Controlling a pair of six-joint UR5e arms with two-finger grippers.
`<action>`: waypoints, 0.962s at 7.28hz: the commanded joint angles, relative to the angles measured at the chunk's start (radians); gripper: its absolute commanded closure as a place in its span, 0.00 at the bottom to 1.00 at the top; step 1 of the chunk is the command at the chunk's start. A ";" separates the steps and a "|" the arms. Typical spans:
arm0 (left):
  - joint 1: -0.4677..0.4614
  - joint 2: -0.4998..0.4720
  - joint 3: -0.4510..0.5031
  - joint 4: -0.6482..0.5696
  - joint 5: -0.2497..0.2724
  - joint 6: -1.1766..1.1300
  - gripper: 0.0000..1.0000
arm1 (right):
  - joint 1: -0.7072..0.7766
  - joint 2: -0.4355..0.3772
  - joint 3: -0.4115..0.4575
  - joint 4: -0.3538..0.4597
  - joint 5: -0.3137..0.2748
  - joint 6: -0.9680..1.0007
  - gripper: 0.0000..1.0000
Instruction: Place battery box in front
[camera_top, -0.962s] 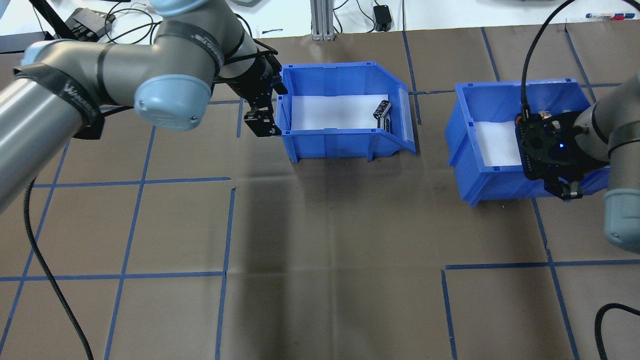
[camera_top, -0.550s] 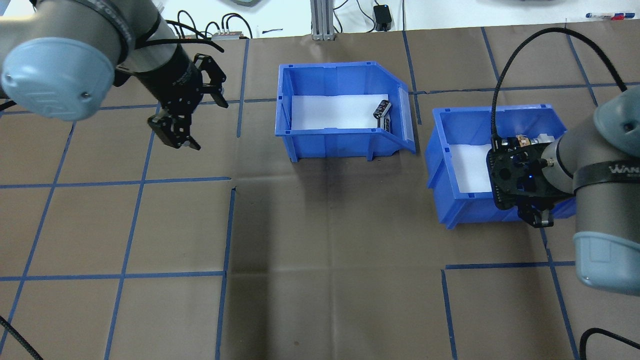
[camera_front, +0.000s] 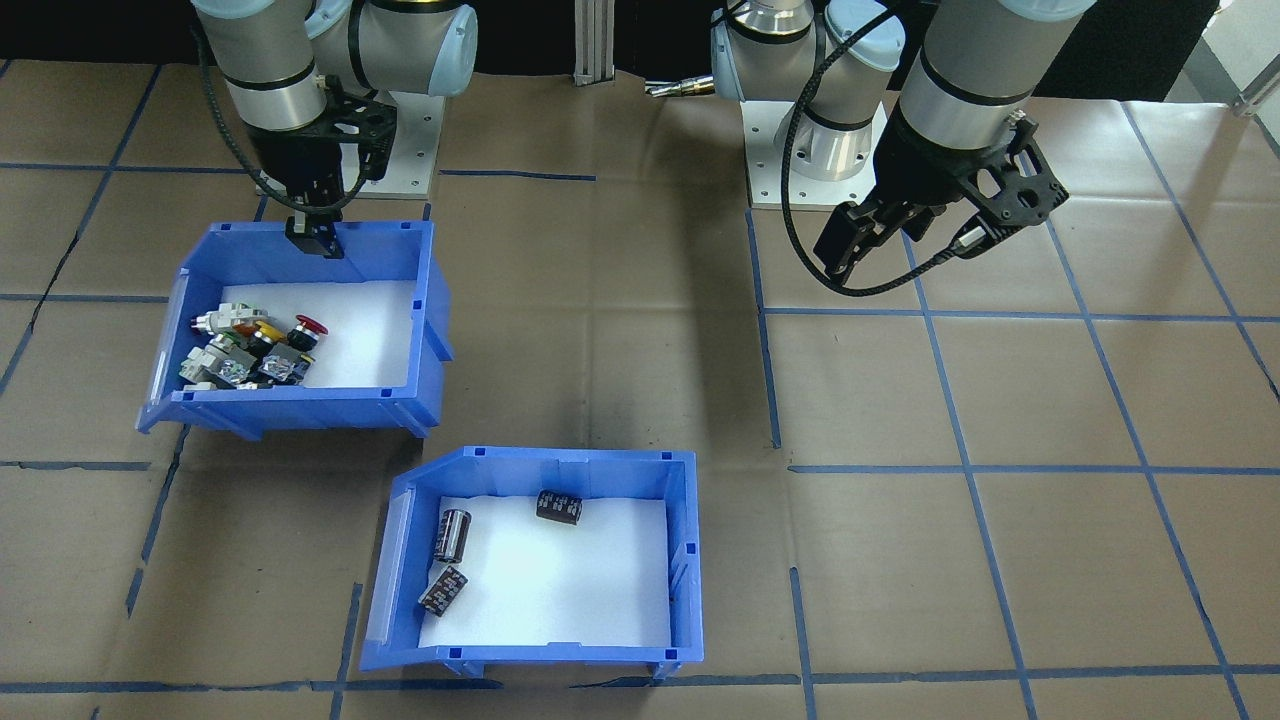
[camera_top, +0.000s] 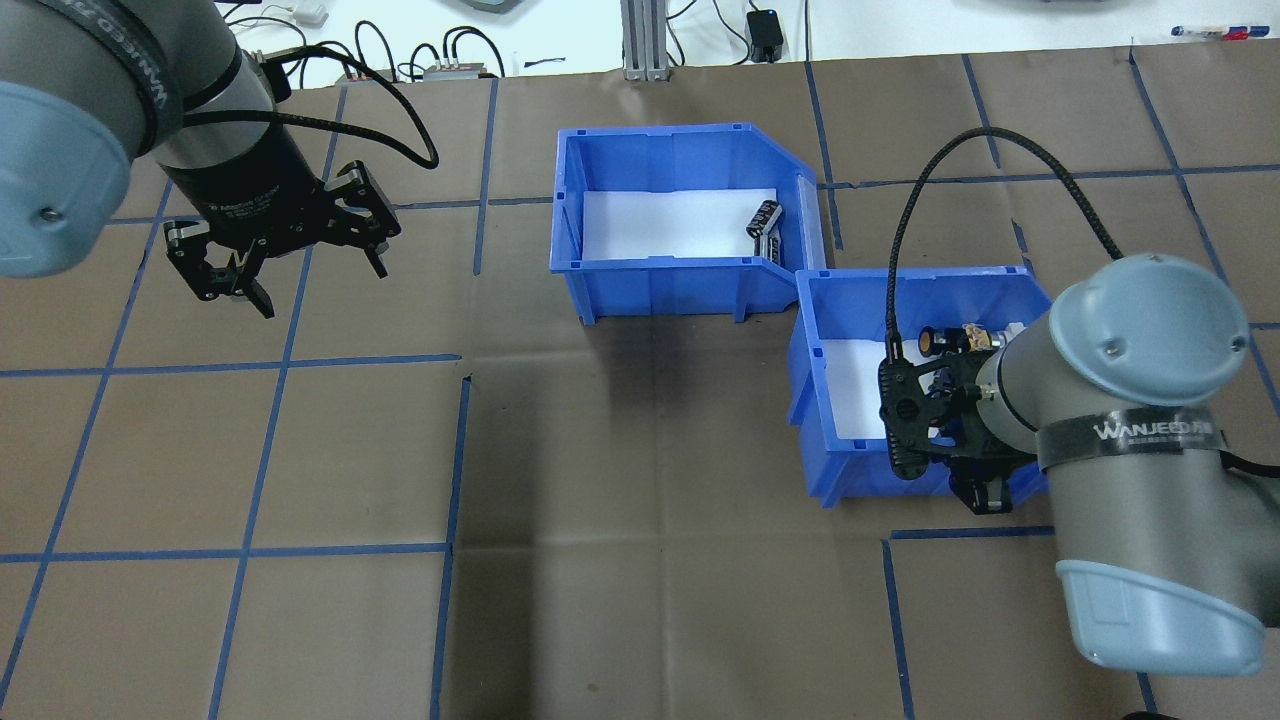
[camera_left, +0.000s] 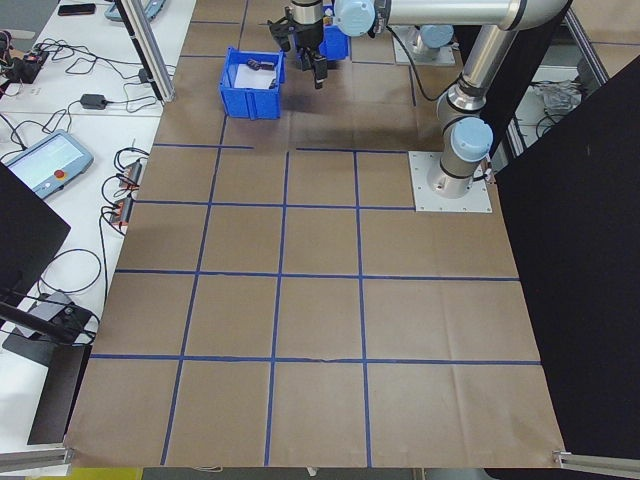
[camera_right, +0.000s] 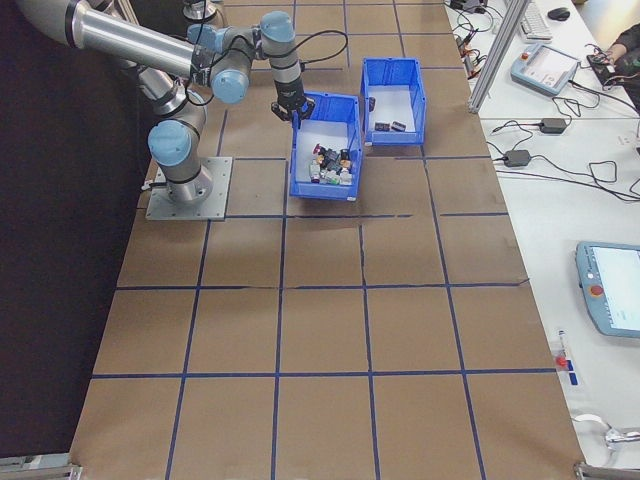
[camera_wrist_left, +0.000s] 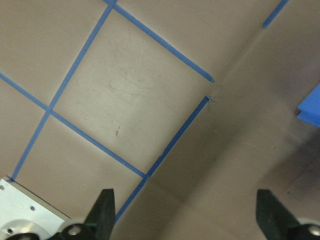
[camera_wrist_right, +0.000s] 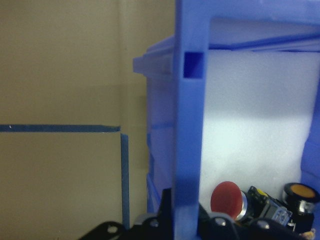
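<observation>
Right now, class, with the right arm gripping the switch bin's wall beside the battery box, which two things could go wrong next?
1. The switch bin has its corner at the battery box; further dragging could shove the box off its spot.
2. The right gripper pinches only one wall, so the bin may tilt and the switches slide. The left gripper hangs open, well away, offering no support.

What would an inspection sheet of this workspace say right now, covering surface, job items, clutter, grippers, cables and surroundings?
Surface: table covered in brown paper with a blue tape grid.
Job's things: battery box holds three dark cells on white foam, free of both arms.
Clutter: switch bin with coloured push-buttons.
Grippers: right gripper shut on the switch bin's rear wall; left gripper open, empty, above bare table.
Cables: black cable loops from the right wrist.
Surroundings: cables, adapters and teach pendants on side benches.
</observation>
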 joint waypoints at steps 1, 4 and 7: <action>-0.003 0.018 -0.003 0.042 -0.005 0.333 0.00 | 0.101 0.007 0.008 -0.001 0.000 0.071 0.99; -0.006 0.075 -0.026 0.038 -0.008 0.363 0.00 | 0.275 0.047 0.007 -0.062 -0.012 0.213 0.99; -0.008 0.059 -0.026 0.052 -0.008 0.354 0.00 | 0.458 0.167 -0.001 -0.206 -0.080 0.437 0.99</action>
